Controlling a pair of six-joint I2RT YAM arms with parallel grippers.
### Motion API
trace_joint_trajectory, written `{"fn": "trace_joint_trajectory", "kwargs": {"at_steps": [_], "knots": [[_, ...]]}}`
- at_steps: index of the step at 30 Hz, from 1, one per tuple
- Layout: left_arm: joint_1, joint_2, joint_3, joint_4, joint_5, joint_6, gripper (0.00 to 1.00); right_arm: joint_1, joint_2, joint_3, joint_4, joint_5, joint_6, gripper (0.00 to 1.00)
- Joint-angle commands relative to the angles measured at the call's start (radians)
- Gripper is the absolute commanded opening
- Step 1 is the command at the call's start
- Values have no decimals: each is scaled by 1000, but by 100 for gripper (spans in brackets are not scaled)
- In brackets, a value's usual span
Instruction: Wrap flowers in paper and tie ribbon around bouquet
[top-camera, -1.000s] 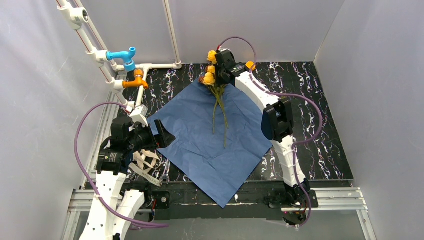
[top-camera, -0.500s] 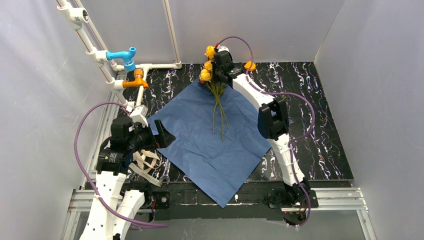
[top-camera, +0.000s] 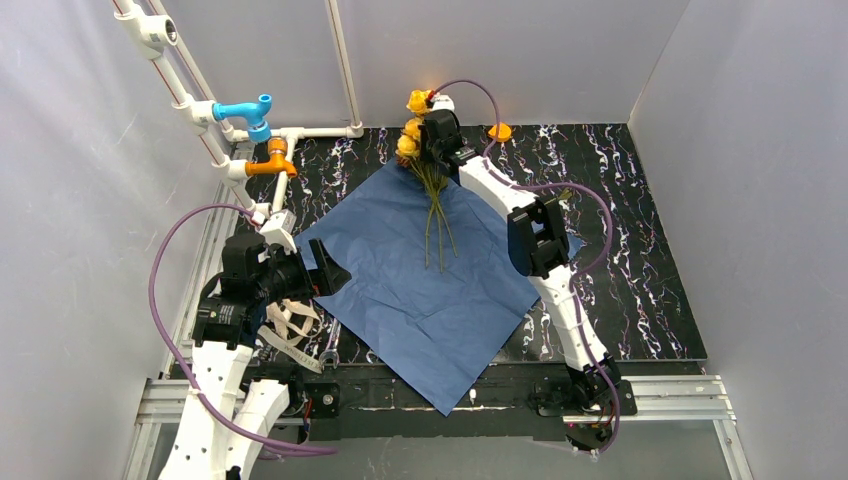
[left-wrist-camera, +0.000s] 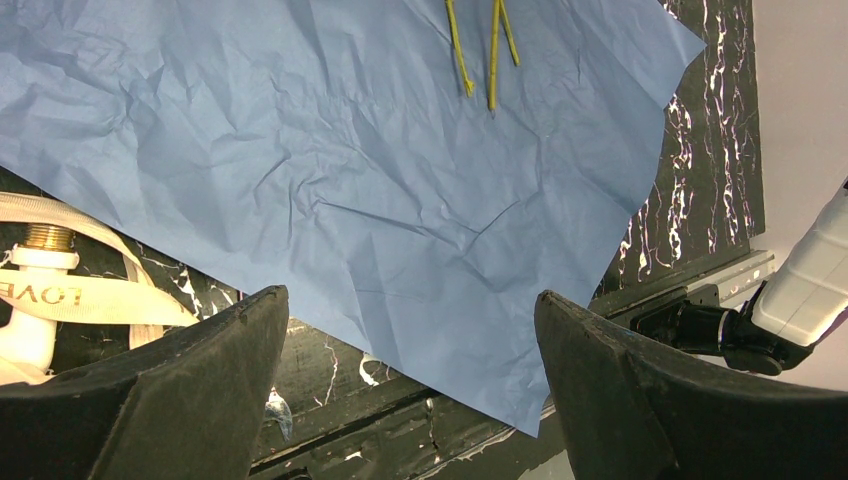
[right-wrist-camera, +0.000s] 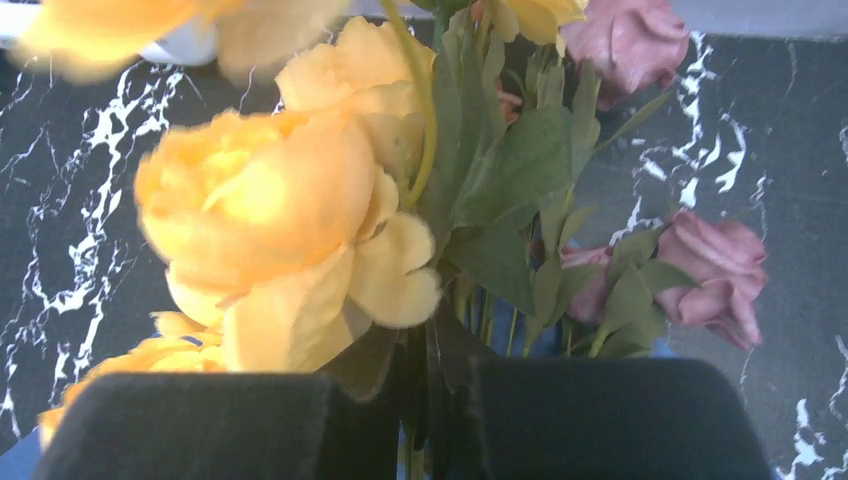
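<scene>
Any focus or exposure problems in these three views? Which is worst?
Right wrist: worst; the flowers fill the frame, the yellow heads soft and washed out, the top-left one a blur. Left wrist: the paper is sharp, creases clear; only the fingers are dark and featureless. Top external: even light, no harsh glare, sharp throughout.

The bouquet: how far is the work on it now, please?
Done: the paper lies spread flat. In hand: the right fingers are shut on the flowers, holding them at the sheet's far corner, stems pointing over it. Left: nothing is wrapped yet, and the ribbon lies unused beside the paper's left edge, near the open left fingers. Rolling and tying remain.
</scene>
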Motion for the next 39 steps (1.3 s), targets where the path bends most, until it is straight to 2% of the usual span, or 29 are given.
{"fn": "trace_joint_trajectory", "kwargs": {"at_steps": [1, 3, 13, 15, 19, 21, 28, 34, 37, 39], "knots": [[10, 5, -5, 3, 11, 14, 92, 1, 26, 1, 176, 83, -25, 17], [12, 6, -5, 2, 11, 14, 92, 0, 28, -11, 188, 102, -26, 21], [17, 10, -5, 3, 11, 14, 92, 2, 38, -5, 255, 131, -51, 23], [18, 8, -5, 2, 10, 14, 92, 1, 34, -11, 256, 135, -62, 32], [18, 6, -5, 2, 10, 14, 92, 1, 13, -29, 256, 140, -85, 58], [17, 6, -5, 2, 11, 14, 92, 1, 1, -33, 255, 140, -94, 65], [25, 7, -5, 3, 13, 15, 92, 0, -66, -48, 248, 144, -107, 70], [29, 9, -5, 3, 7, 14, 92, 1, -201, -121, 150, 123, -104, 75], [29, 15, -5, 2, 6, 13, 92, 2, -337, -258, 85, 124, -84, 78], [28, 20, -7, 3, 11, 12, 92, 1, -484, -395, 51, 128, -49, 80]]}}
